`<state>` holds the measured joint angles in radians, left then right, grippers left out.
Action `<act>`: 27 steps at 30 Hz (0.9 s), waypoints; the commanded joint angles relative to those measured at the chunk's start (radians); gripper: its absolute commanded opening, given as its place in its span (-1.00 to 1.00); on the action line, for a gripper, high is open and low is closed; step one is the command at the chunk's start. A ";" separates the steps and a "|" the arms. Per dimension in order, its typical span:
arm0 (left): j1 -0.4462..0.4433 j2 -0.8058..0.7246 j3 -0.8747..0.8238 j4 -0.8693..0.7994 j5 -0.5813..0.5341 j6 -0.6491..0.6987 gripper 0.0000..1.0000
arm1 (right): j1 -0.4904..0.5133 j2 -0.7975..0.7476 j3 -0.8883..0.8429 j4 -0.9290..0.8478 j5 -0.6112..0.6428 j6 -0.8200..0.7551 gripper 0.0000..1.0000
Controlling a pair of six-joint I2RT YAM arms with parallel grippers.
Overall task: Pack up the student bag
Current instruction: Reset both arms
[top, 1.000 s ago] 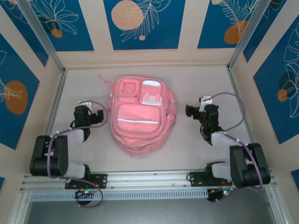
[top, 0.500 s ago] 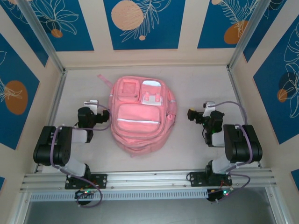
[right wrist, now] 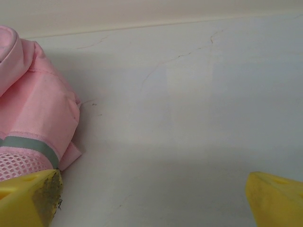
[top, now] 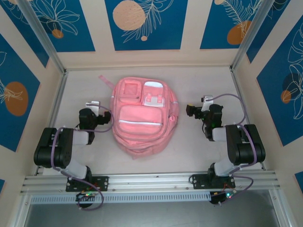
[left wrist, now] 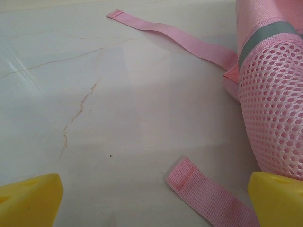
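The student bag is a large pink backpack lying flat mid-table, front pockets up. My left gripper hovers low just left of it, open, with table and a pink strap end between its yellow fingertips. In the left wrist view the gripper has the bag's mesh side pocket at its right, a short strap end beside it and a long strap farther off. My right gripper is open on the bag's right side. In the right wrist view it is over bare table, with the bag to its left.
Patterned blue and beige walls close the table on three sides, with metal posts in the far corners. An aluminium rail runs along the near edge. Pale tabletop shows on both sides of the bag.
Both arms have shifted slightly. The right gripper has shifted slightly down. The bag has not moved.
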<state>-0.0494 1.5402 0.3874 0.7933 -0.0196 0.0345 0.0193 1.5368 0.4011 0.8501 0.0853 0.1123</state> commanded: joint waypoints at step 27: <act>-0.012 -0.004 0.015 0.037 -0.006 0.014 1.00 | -0.029 -0.012 -0.008 0.006 -0.121 -0.045 0.98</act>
<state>-0.0509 1.5402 0.3874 0.8005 -0.0196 0.0364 -0.0032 1.5364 0.3962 0.8436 -0.0059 0.0772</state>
